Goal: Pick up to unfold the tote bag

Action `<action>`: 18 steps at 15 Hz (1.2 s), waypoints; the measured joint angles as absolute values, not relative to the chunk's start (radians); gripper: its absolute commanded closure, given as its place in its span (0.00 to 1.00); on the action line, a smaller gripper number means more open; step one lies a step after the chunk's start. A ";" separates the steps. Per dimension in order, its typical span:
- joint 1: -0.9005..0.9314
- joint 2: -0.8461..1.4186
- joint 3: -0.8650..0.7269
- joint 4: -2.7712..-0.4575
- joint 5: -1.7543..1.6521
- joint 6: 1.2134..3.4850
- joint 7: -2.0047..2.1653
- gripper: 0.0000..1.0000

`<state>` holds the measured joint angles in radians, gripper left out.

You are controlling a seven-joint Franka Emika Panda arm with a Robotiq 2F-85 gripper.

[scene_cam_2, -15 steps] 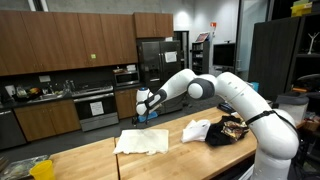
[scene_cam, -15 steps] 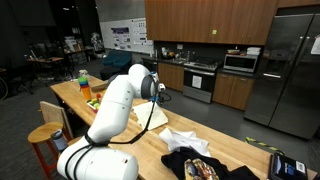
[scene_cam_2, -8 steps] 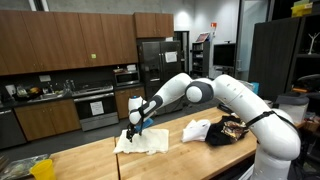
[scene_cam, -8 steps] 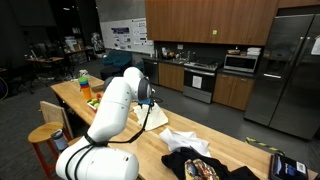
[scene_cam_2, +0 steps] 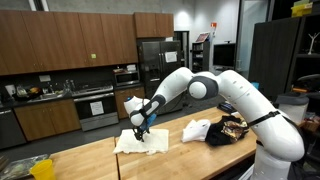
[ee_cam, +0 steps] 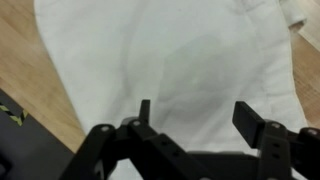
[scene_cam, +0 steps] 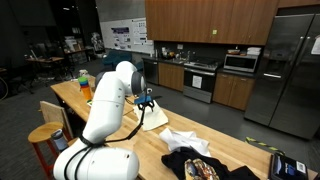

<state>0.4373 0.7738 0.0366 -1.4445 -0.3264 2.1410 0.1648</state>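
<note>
Exterior views well back, sharing counter (scene_cam_2: 90,160) and tote bag (scene_cam_2: 142,141), wrist view close, looking down on it

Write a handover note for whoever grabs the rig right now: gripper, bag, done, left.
Gripper: open, jaws spread, nothing held, low over the tote bag; contact cannot be told.
Tote bag: lies folded flat on the wooden table, directly under the gripper in both exterior views.
Nearby: a crumpled white cloth and a dark pile sit apart from the bag, further along the table.
Done: approach only; no grasp yet.
Left: shut on a layer or edge of the bag, lift so that it opens out.
</note>
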 measured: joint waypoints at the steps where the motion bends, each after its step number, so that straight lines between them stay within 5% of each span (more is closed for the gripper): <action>1: 0.443 0.752 0.032 -1.467 -0.348 2.136 0.176 0.11; 4: 0.451 0.702 0.029 -1.528 -0.395 2.130 0.225 0.01; 10: 0.449 0.677 0.023 -1.630 -0.448 2.242 0.328 0.00; 11: 0.447 0.682 0.020 -1.646 -0.448 2.283 0.347 0.25; 13: 0.439 0.693 0.012 -1.674 -0.444 2.372 0.385 0.30; 18: 0.416 0.711 -0.013 -1.697 -0.397 2.526 0.433 0.70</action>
<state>0.4163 0.7107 -0.0130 -1.6968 -0.3972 2.5260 0.4330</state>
